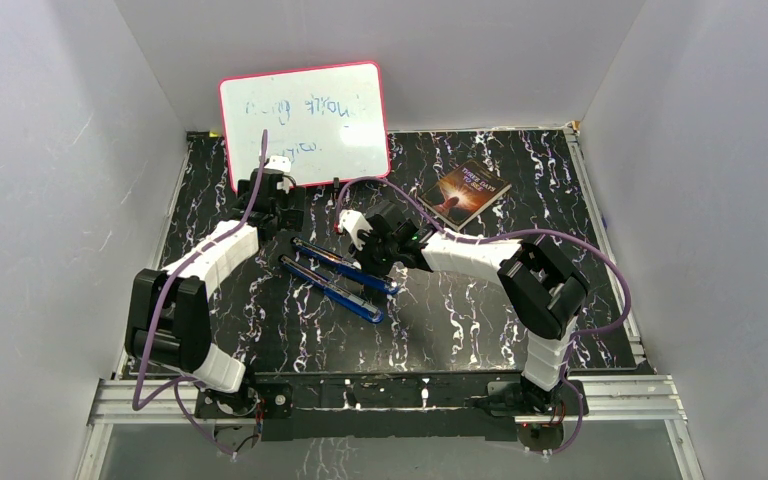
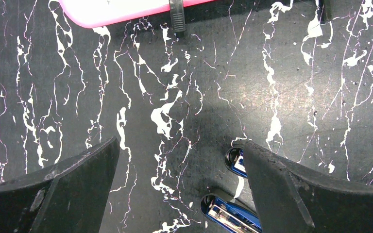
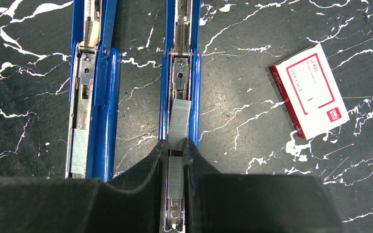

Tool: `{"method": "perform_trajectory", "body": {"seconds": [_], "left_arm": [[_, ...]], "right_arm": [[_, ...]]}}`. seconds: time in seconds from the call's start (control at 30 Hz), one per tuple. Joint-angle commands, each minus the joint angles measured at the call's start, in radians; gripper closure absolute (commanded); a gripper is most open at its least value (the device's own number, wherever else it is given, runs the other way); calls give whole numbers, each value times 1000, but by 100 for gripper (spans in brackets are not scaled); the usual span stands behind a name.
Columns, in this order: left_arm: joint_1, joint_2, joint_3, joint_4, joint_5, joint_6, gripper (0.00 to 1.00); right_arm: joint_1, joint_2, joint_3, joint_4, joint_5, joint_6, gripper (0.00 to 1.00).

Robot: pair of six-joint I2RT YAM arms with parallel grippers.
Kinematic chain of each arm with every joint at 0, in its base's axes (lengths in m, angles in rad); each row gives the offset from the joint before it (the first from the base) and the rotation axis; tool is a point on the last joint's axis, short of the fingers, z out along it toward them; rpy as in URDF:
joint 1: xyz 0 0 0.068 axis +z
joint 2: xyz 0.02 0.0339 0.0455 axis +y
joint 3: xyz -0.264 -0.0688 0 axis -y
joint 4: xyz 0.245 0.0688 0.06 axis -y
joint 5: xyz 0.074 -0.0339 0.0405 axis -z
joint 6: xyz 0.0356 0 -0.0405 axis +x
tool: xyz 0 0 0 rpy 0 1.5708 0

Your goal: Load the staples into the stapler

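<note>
Two blue staplers lie opened on the table, their long blue channels side by side, also seen in the right wrist view (image 3: pixel 106 97). My right gripper (image 3: pixel 177 144) sits over the right channel with its jaws a strip's width apart, pinching the near end of a silvery staple strip (image 3: pixel 179 124). Another strip (image 3: pixel 176 177) lies in the channel between the fingers, and a third (image 3: pixel 79 151) lies in the left channel. My left gripper (image 2: pixel 177 143) is wide open and empty, low over the table beside the staplers' rounded ends (image 2: pixel 223 211).
A small white box with a red label (image 3: pixel 311 92) lies to the right of the staplers. A pink-framed whiteboard (image 1: pixel 305 125) leans at the back. A dark book (image 1: pixel 470 192) lies at the back right. White walls close in the table.
</note>
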Motion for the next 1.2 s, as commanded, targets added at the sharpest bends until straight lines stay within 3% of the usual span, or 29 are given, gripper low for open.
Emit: {"method": "perform_trajectory", "body": {"seconds": [0.0, 0.7, 1.17], "left_arm": [[6, -42, -11, 8, 7, -4, 2], [6, -40, -11, 8, 7, -4, 2], [6, -39, -11, 8, 8, -4, 2]], "right_arm": [[-2, -29, 1, -8, 41, -13, 82], [-3, -45, 6, -18, 55, -19, 80], [-4, -57, 14, -29, 62, -38, 85]]}}
